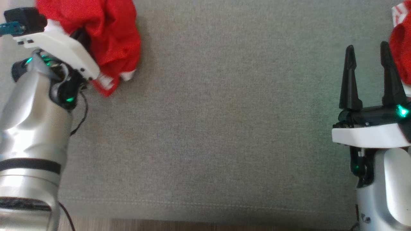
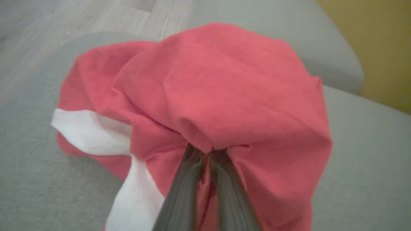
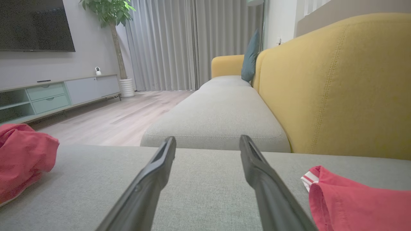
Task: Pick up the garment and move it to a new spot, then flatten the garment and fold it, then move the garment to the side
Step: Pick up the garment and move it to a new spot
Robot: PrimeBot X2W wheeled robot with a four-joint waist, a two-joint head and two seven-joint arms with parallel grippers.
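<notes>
The garment (image 1: pixel 112 38) is a crumpled red cloth with white trim, bunched at the far left of the grey seat cushion (image 1: pixel 205 128). My left gripper (image 1: pixel 82 35) reaches into it from the near side, its fingertips buried in the folds. In the left wrist view the two dark fingers (image 2: pixel 183 179) are pressed together at the gripper (image 2: pixel 207 150) with red fabric of the garment (image 2: pixel 224 89) pinched between them. My right gripper (image 1: pixel 367 46) stands open and empty at the right, above bare cushion, seen also as my right gripper (image 3: pixel 207 139). The garment (image 3: pixel 22 157) lies far to its left.
A second red cloth with white stripes (image 1: pixel 401 48) lies at the far right, just beside my right fingers, the same cloth (image 3: pixel 353 205) in the right wrist view. The yellow backrest (image 3: pixel 337 80) rises behind. The cushion's front edge and wooden floor (image 1: pixel 192 224) run along the bottom.
</notes>
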